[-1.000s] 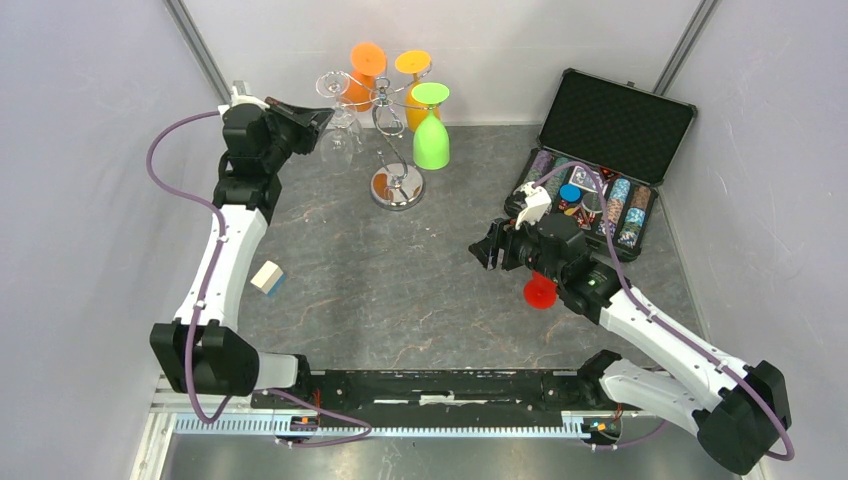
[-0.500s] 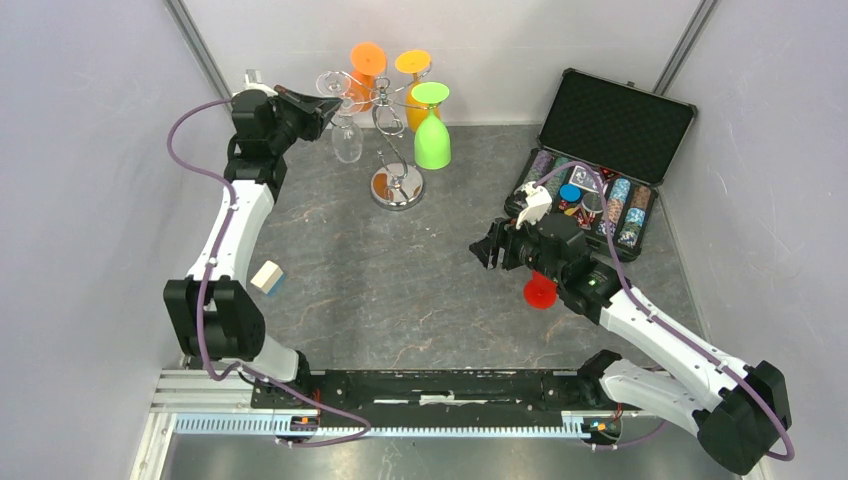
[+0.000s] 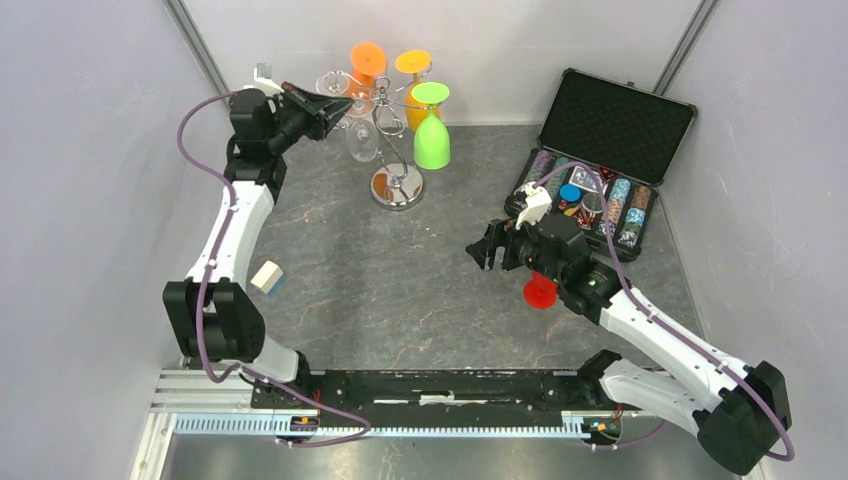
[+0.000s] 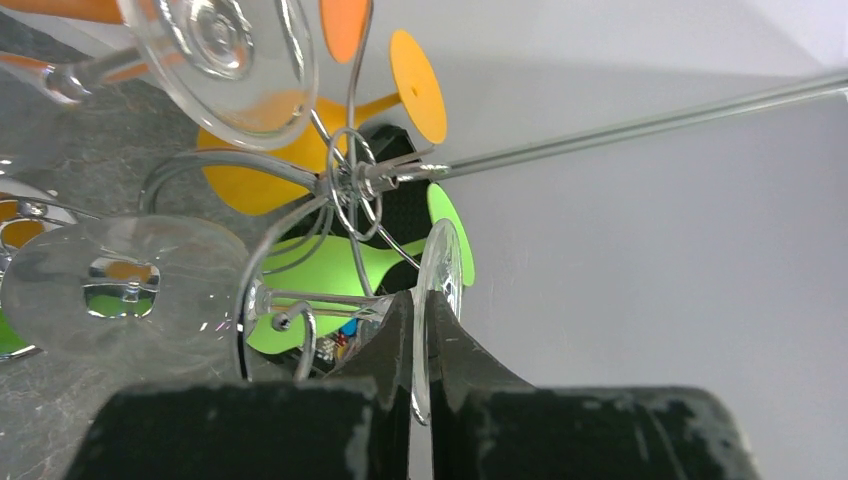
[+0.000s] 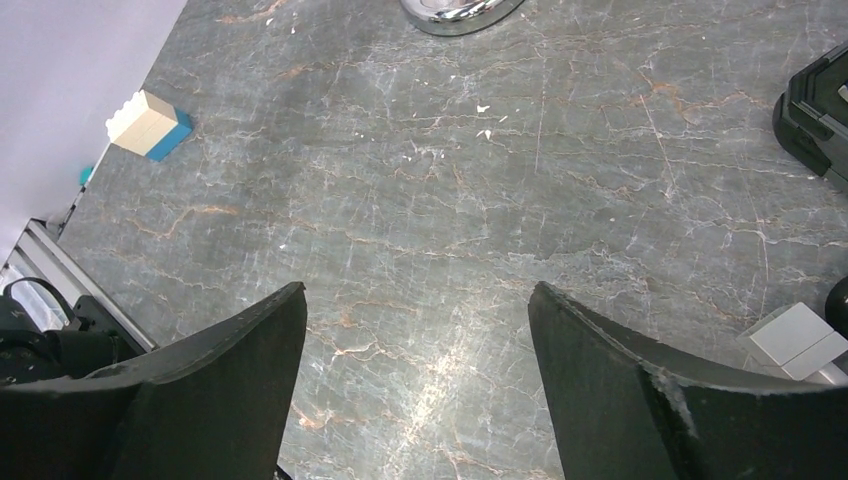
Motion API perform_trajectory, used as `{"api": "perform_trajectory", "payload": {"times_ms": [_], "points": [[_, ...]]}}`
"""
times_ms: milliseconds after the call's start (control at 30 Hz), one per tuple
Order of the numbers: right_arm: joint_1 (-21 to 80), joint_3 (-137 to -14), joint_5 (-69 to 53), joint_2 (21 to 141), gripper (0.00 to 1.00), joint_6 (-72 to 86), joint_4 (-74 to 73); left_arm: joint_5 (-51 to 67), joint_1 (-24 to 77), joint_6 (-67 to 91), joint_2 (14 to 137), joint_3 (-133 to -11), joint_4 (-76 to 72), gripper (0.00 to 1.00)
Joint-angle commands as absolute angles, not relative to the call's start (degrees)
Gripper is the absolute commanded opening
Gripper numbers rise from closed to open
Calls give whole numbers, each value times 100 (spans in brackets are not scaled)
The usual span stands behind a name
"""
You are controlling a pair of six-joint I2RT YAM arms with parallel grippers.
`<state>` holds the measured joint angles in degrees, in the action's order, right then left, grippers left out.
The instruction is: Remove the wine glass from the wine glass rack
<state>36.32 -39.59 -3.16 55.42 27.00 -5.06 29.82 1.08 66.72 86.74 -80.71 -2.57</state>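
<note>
The silver wine glass rack (image 3: 396, 150) stands at the back of the table, its scroll arms (image 4: 350, 185) close in the left wrist view. A clear wine glass (image 3: 362, 141) hangs tilted beside the stem, bowl (image 4: 120, 285) down. My left gripper (image 3: 338, 105) (image 4: 425, 300) is shut on the thin edge of this glass's foot (image 4: 440, 265), level with the rack's top; the glass's stem lies along a curled arm. A second clear glass (image 4: 225, 50), two orange ones (image 3: 366, 62) and a green one (image 3: 431, 125) also hang there. My right gripper (image 3: 487, 250) (image 5: 418, 300) is open over bare table.
An open black case (image 3: 600, 165) of poker chips sits at the right back. A red glass foot (image 3: 540, 292) shows under the right arm. A cream and blue block (image 3: 267, 277) (image 5: 150, 122) lies at the left. The rack's round base (image 3: 397, 188) (image 5: 460, 10) rests mid-back.
My left gripper has moved right toward the rack's top, carrying the clear glass, whose bowl swung nearer the stem. The right jaws have spread a little wider.
</note>
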Motion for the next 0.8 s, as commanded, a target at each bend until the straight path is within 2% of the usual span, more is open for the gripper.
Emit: {"api": "perform_trajectory", "payload": {"times_ms": [0,233,367,567,667,767], "points": [[3617,-3888,-509,5357,88,2679,-197,3379,123,6988,8143,-8023,-873,2],[3621,-3638,-1078,5126,96,2890,436,3343,132,7357,7383,-7362,-914,2],[3629,-3428,-1627,4975,96,3110,1061,3316,132,7635,6706,-6763,-895,2],[4160,-3096,-2344,4753,92,3136,3103,3620,183,7610,5573,-5965,-223,2],[4521,-3265,-2508,4857,92,2710,3705,3830,229,7518,5000,-5673,306,2],[4685,-3776,-2829,5119,92,1966,3656,4047,361,7595,4589,-5460,510,2]]}}
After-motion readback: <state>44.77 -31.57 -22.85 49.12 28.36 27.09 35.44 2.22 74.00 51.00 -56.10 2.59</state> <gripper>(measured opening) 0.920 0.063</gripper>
